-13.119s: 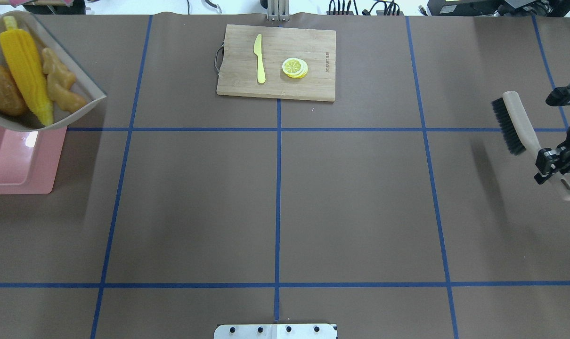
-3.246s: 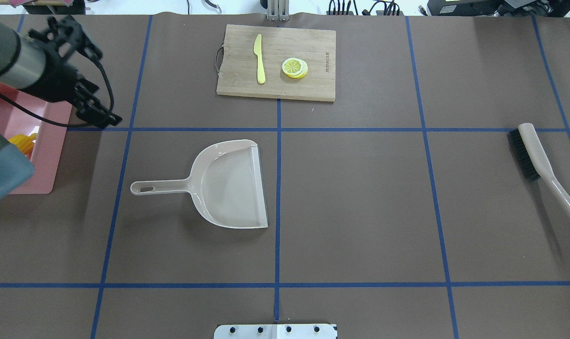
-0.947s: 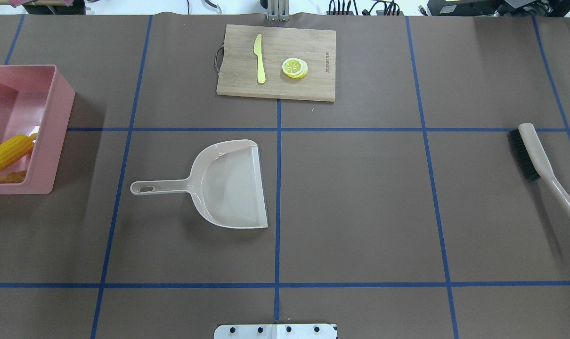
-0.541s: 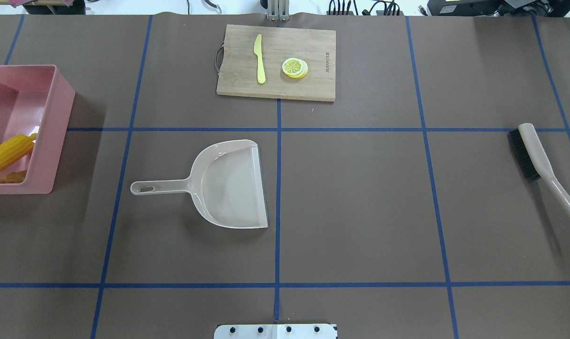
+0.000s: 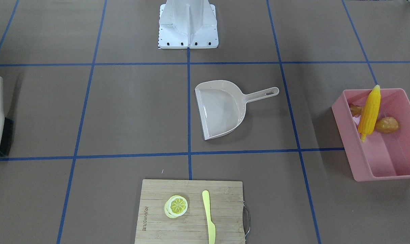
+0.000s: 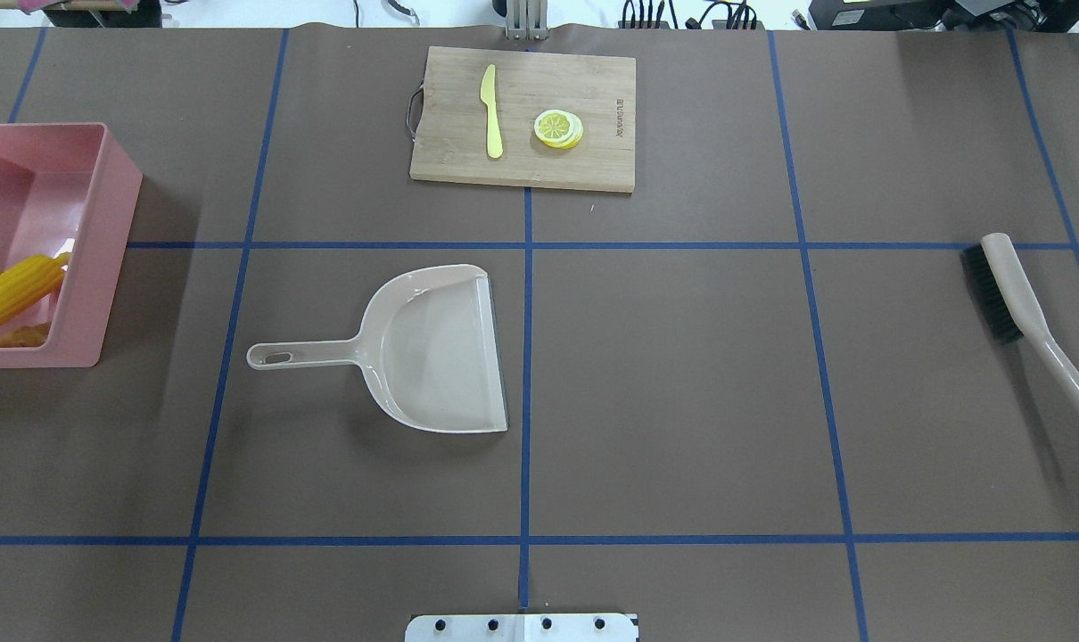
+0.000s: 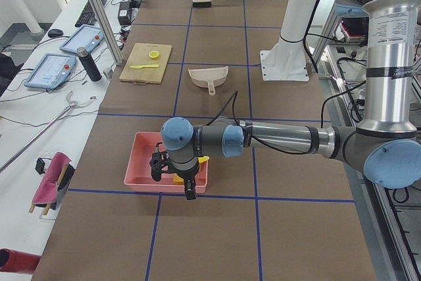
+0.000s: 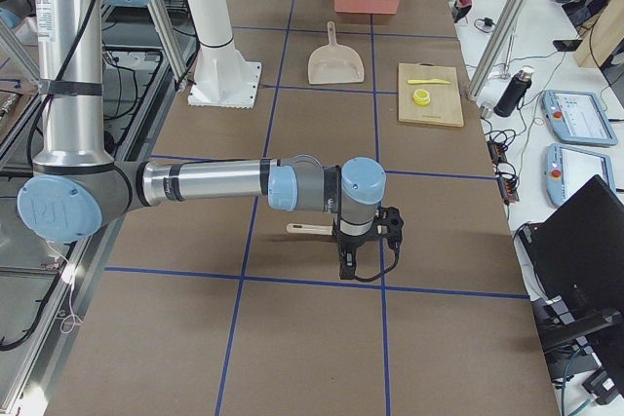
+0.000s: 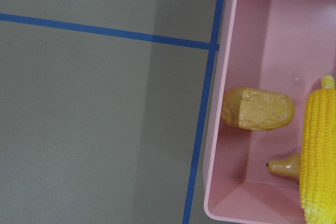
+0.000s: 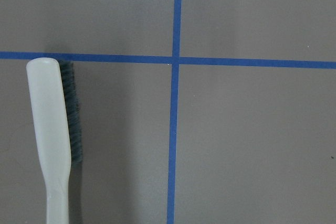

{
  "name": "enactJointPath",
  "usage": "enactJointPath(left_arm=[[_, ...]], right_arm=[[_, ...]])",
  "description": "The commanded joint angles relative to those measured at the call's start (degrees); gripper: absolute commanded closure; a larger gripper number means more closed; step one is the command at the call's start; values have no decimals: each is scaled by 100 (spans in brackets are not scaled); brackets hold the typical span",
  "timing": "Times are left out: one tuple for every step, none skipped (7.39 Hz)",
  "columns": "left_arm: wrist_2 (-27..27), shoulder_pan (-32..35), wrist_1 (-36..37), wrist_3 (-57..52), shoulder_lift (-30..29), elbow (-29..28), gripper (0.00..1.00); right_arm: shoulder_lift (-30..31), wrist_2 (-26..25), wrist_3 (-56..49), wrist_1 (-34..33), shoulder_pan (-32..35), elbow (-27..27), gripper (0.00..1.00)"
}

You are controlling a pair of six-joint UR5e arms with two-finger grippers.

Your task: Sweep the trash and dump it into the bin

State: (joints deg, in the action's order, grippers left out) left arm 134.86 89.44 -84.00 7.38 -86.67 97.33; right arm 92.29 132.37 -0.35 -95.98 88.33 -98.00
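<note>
- The yellow corn cob (image 5: 369, 112), the ginger root (image 5: 354, 109) and the potato (image 5: 386, 124) are found inside the pink bin (image 5: 388, 156), at the table's end on the robot's left. The cob is propped aslant, one tip raised to the rim.
- The dustpan (image 6: 441, 357) is laid flat and empty near the table's middle, well apart from the bin, so the dumping is judged done.
- The brush (image 6: 1008, 285) is laid on its side at the opposite end.
- The left gripper (image 7: 174, 179) is hung above the bin's edge and the right gripper (image 8: 363, 258) above the brush. Whether either pincer is open or closed cannot be told, since each is shown only in a side view.
- The lemon slice (image 6: 558, 127) and plastic knife (image 6: 491, 111) are kept on the cutting board (image 6: 584, 165), presumably not counted as trash.
</note>
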Motion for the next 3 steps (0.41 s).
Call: enactJointPath(left_arm=[[-3, 3, 7, 0, 1, -4, 2], [-3, -5, 7, 0, 1, -4, 2], [6, -6, 7, 0, 1, -13, 2]], right_arm=[[0, 0, 0, 0, 0, 0, 0], [0, 0, 0, 9, 0, 9, 0], [0, -9, 9, 0, 0, 17, 0]])
